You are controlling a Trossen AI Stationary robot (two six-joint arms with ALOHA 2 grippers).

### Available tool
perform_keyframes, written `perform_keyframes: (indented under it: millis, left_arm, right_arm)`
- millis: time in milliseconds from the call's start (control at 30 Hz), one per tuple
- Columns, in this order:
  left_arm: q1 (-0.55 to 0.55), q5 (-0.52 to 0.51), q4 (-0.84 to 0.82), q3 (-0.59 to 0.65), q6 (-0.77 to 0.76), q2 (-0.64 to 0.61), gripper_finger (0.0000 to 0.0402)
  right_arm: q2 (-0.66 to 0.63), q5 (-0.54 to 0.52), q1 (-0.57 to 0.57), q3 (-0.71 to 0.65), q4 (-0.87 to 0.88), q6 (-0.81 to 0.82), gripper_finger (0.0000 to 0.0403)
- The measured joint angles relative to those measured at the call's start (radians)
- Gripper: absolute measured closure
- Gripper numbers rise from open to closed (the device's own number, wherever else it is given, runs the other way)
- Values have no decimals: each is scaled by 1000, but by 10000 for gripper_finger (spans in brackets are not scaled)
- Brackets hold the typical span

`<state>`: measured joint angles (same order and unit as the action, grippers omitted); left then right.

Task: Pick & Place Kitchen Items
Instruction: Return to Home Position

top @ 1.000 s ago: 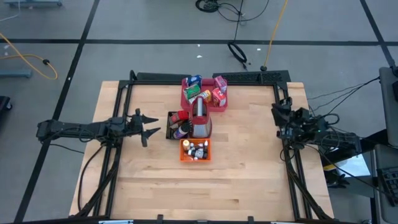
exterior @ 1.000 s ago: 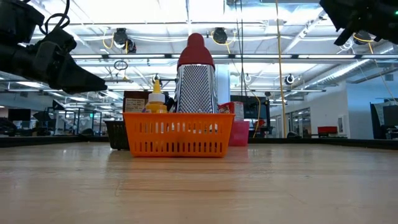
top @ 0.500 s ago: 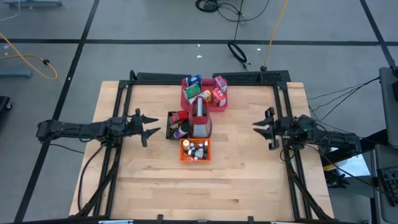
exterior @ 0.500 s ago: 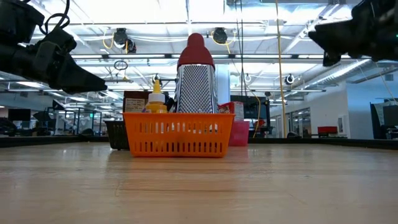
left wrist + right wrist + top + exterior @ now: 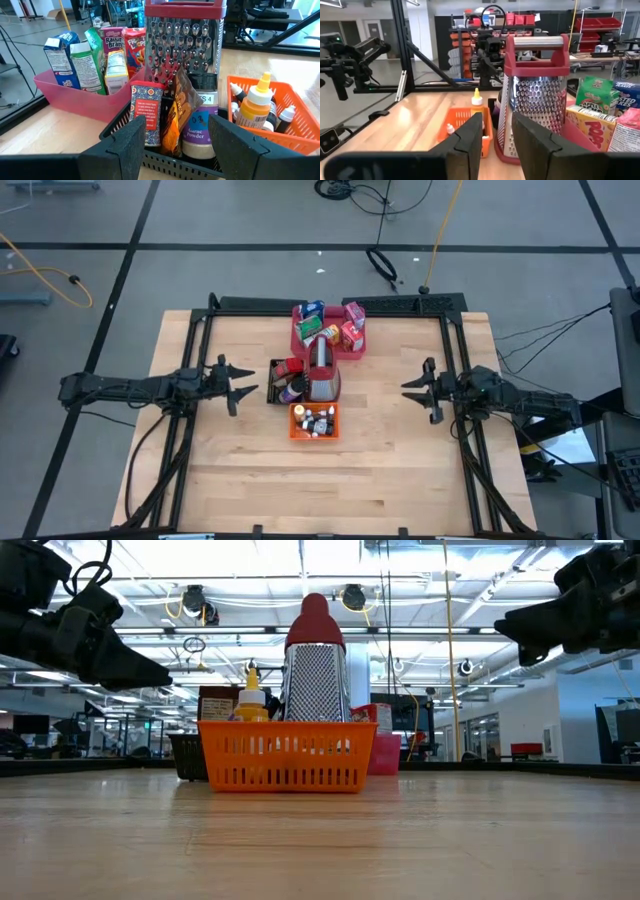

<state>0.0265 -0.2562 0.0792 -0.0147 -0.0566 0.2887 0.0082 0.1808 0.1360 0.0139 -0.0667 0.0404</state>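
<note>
The kitchen items sit at the table's middle. Cereal cartons stand in a pink tray [image 5: 328, 330] [image 5: 75, 95]. Spice jars and a dark packet [image 5: 182, 115] stand in a black basket [image 5: 280, 380]. Tiny bottles fill an orange basket [image 5: 314, 421] [image 5: 285, 755] [image 5: 465, 125]. A red-and-silver grater [image 5: 322, 370] [image 5: 535, 95] stands between them. My left gripper [image 5: 238, 387] [image 5: 175, 145] is open, just left of the black basket, pointing at it. My right gripper [image 5: 412, 389] [image 5: 497, 145] is open, well right of the grater, pointing at it.
A black metal frame [image 5: 330, 304] runs along the table's far edge and down both sides. Bare wood [image 5: 320, 480] stretches from the orange basket to the near edge. More bare wood lies between the grater and my right gripper.
My right arm has swung out from its folded pose at the table's right edge. Its gripper has turned to face the items, moved toward the table's middle and come lower in the low view. The items have not moved.
</note>
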Motion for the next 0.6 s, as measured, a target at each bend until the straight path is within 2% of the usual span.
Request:
perform_keyframes:
  millis: [600]
  left_arm:
    - [0, 0, 0, 0, 0, 0, 186]
  right_arm:
    - [0, 2, 0, 0, -27, 0, 303]
